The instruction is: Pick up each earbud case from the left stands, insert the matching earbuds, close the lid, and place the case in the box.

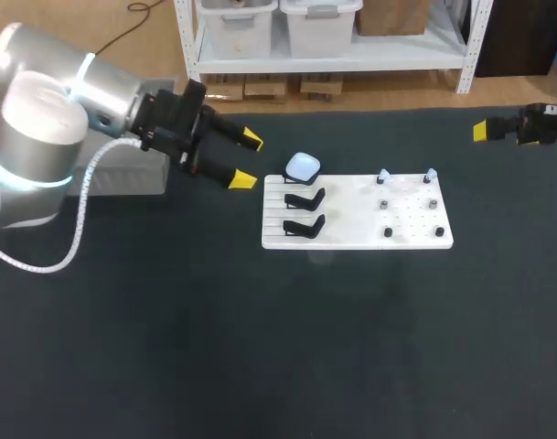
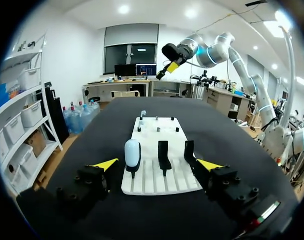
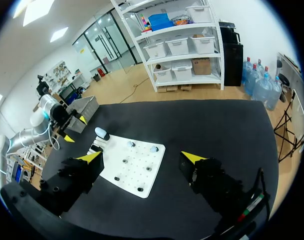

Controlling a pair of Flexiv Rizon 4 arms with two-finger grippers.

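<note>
A pale blue-white earbud case (image 1: 303, 166) stands closed on the rearmost of three black stands at the left end of a white board (image 1: 356, 233). The other two stands (image 1: 305, 198) (image 1: 304, 226) are bare. Two light earbuds (image 1: 383, 176) (image 1: 430, 174) sit on pegs at the board's back right. My left gripper (image 1: 246, 158) hangs open just left of the board, apart from the case; in its wrist view the case (image 2: 132, 154) lies ahead between the open fingers (image 2: 159, 165). My right gripper (image 1: 507, 133) is open, far to the right, well off the board (image 3: 137, 175).
A grey box (image 1: 132, 169) sits at the table's left behind my left arm. Several dark pegs (image 1: 388, 232) stud the board's right half. Dark tabletop stretches in front of and to the right of the board.
</note>
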